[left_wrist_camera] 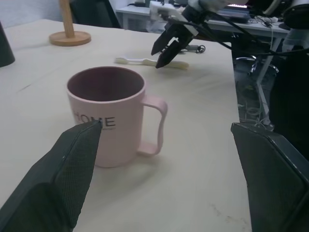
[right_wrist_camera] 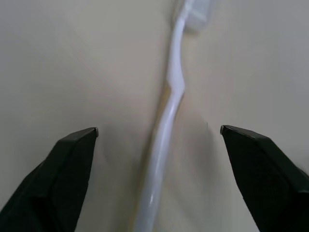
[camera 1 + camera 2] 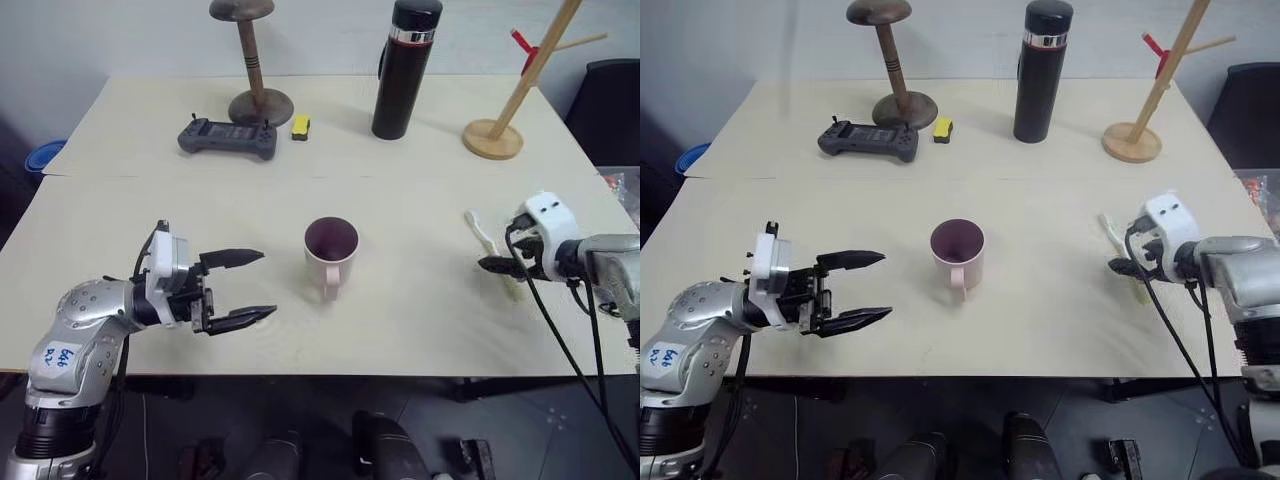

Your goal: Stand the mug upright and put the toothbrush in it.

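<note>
Where the right gripper hangs over the table on the robot's right, its two black fingers stand apart with nothing between them but the toothbrush lying flat below; the slim white handle runs lengthwise through the gap, bristle head away from the wrist, so the fingers straddle it on either side rather than lying along it; no contact shows yet, and the grasp looks a matter of coming down and closing across the handle. In the head view the toothbrush lies with its long axis running away from the robot, angled slightly, well apart from the mug; the right arm is plainly the nearer one. The mug already stands upright at the table's middle, mouth up, handle toward the robot; so it lies to the left of the right gripper, and the carry will go that way. The left gripper hovers just left of the mug, fingers spread wide and empty, pointing toward it.
</note>
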Tool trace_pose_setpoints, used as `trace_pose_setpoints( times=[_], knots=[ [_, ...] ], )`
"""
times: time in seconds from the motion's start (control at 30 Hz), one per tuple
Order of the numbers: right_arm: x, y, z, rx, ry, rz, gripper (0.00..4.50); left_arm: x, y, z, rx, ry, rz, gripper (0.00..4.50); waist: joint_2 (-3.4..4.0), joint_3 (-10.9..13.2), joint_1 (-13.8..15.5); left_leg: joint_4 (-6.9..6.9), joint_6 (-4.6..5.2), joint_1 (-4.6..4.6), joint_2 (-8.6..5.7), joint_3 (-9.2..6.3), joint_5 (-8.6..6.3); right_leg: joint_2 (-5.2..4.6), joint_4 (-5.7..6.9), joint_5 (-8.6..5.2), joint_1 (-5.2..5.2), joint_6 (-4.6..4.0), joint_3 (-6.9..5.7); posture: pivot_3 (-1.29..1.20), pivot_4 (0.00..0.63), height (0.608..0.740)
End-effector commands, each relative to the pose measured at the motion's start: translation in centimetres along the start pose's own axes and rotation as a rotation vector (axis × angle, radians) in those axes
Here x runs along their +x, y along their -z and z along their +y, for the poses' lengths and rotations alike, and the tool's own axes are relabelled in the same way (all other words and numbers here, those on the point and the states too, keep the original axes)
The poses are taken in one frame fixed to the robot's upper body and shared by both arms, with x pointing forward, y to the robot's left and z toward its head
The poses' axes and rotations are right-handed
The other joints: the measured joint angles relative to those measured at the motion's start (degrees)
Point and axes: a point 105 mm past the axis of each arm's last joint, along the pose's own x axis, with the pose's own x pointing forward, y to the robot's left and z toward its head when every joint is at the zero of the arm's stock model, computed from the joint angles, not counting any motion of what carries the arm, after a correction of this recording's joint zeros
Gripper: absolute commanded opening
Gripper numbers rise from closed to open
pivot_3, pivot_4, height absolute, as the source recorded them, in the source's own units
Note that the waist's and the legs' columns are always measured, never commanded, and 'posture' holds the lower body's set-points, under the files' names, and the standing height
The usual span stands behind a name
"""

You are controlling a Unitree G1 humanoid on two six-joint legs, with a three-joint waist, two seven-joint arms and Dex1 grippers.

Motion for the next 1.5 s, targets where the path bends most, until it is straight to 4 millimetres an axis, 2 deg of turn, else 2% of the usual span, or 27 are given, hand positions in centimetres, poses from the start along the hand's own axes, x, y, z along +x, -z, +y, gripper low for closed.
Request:
trace_pose_setpoints(
  times=[0.03,0.2,0.3,0.33,0.4,0.5,0.6,0.67,0.73,0.83,0.87,1.0,1.1,1.17,1.27,1.4,1.5],
  knots=[
    [0.3,1.0,-0.6,0.018,-0.025,0.052,2.86,-0.1,-1.0,-0.7,0.051,0.025,0.004,4.50,-0.02,-0.01,0.00,0.03,-0.01,0.00,0.01,-0.01,0.00,0.00,0.02,0.01,0.00,-0.01,-0.01,0.00,0.150,0.740],
    [0.4,1.1,-0.9,0.057,-0.067,0.029,1.23,-0.5,-0.7,-0.7,0.044,0.007,0.007,4.50,-0.04,-0.03,0.15,0.10,-0.03,0.03,0.03,-0.02,0.02,0.01,0.07,0.05,0.06,-0.06,-0.01,0.00,0.150,0.740],
    [0.1,-0.2,-0.9,0.052,-0.121,-0.093,0.24,-0.8,-0.5,-0.4,0.028,-0.026,-0.003,4.50,-0.06,-0.03,0.11,0.10,-0.03,0.02,0.02,-0.02,0.02,0.01,0.06,0.05,0.05,-0.06,-0.01,0.00,0.150,0.740],
    [0.0,-0.7,-0.9,0.041,-0.136,-0.141,0.08,-0.9,-0.4,-0.2,0.024,-0.038,-0.007,4.50,-0.06,-0.03,0.05,0.09,-0.03,0.02,0.03,-0.02,0.02,0.01,0.06,0.05,0.05,-0.06,-0.01,0.00,0.150,0.740],
    [-0.6,-3.1,0.7,-0.034,-0.227,-0.319,0.09,-1.3,-0.1,0.1,0.010,-0.066,-0.012,4.50,-0.06,-0.03,-0.01,0.09,-0.03,0.02,0.03,0.00,0.02,0.02,0.08,0.05,0.02,-0.06,0.00,0.00,0.150,0.740],
    [-5.1,-9.0,6.2,-0.137,-0.543,-0.869,0.09,-2.1,0.7,0.8,-0.022,-0.136,-0.018,4.50,-0.04,-0.02,-0.94,0.03,-0.05,0.05,0.12,0.05,0.03,0.12,0.10,0.06,-0.01,-0.05,0.03,0.00,0.150,0.740],
    [-6.4,-10.9,10.4,-0.180,-0.645,-1.063,0.09,-2.6,1.4,1.3,-0.041,-0.188,-0.019,4.50,0.01,0.00,-1.50,-0.01,-0.15,0.13,0.19,0.08,0.05,0.20,0.20,0.07,-0.02,-0.04,0.06,0.00,0.150,0.740],
    [-7.5,-12.3,14.5,-0.200,-0.742,-1.263,0.09,-2.9,1.9,1.7,-0.051,-0.222,-0.018,4.50,-0.01,-0.01,-1.42,0.00,-0.17,0.13,0.19,0.01,0.05,0.19,0.19,0.07,-0.01,-0.05,0.01,0.00,0.150,0.740],
    [-8.4,-13.0,16.4,-0.187,-0.780,-1.402,0.09,-3.1,2.1,1.9,-0.057,-0.241,-0.022,4.50,-0.08,-0.05,-1.46,0.00,-0.17,0.19,0.17,-0.02,0.05,0.19,0.19,0.08,0.05,-0.07,-0.01,0.00,0.150,0.740],
    [-5.6,-13.4,20.5,-0.167,-0.798,-1.435,0.09,-2.6,2.1,2.0,-0.043,-0.239,-0.031,4.50,-0.07,-0.05,-1.40,0.00,-0.17,0.25,0.11,-0.02,0.05,0.15,0.24,0.08,0.09,-0.08,-0.07,0.00,0.150,0.740],
    [-5.0,-13.3,21.3,-0.182,-0.799,-1.436,0.09,-2.5,2.1,2.0,-0.038,-0.238,-0.034,4.50,-0.07,-0.05,-1.40,0.01,-0.17,0.27,0.09,-0.02,0.05,0.13,0.23,0.08,0.12,-0.09,-0.10,0.00,0.150,0.740],
    [-3.4,-14.3,22.3,-0.074,-0.763,-1.478,0.09,-2.2,2.0,1.9,-0.032,-0.239,-0.040,4.50,-0.07,-0.05,-1.64,0.00,-0.15,0.32,0.02,-0.01,0.06,0.09,0.30,0.09,0.15,-0.10,-0.20,0.00,0.150,0.740],
    [-2.6,-14.3,23.3,-0.073,-0.822,-1.458,0.09,-2.2,2.0,1.8,-0.030,-0.245,-0.044,4.50,-0.07,-0.05,-2.14,-0.02,-0.16,0.34,0.05,0.03,0.06,0.05,0.39,0.10,0.12,-0.16,-0.39,0.00,0.150,0.740],
    [-2.2,-14.1,23.7,-0.108,-0.826,-1.453,0.80,-2.2,2.0,1.7,-0.029,-0.248,-0.043,4.50,-0.07,-0.05,-2.61,-0.02,-0.16,0.34,0.06,0.02,0.06,0.04,0.40,0.10,0.12,-0.19,-0.44,0.00,0.150,0.740],
    [-2.2,-13.3,23.8,-0.156,-0.871,-1.411,1.62,-2.4,2.0,1.7,-0.023,-0.258,-0.039,4.50,-0.06,-0.05,-3.19,-0.09,-0.17,0.40,0.11,0.04,0.06,0.05,0.43,0.08,0.12,-0.24,-0.47,0.00,0.150,0.740],
    [-2.8,-12.2,22.4,-0.217,-0.884,-1.361,2.99,-3.2,2.3,2.1,0.032,-0.301,0.000,4.50,-0.06,-0.05,-3.04,-0.10,-0.17,0.39,0.12,0.06,0.06,0.03,0.46,0.06,0.09,-0.28,-0.47,0.00,0.150,0.740],
    [-3.2,-11.4,20.4,-0.229,-0.840,-1.330,3.98,-3.7,3.0,2.2,0.079,-0.328,0.052,4.50,-0.06,-0.05,-2.95,-0.08,-0.17,0.39,0.10,0.06,0.06,0.01,0.44,0.07,0.12,-0.28,-0.47,0.00,0.150,0.740]
  ],
)
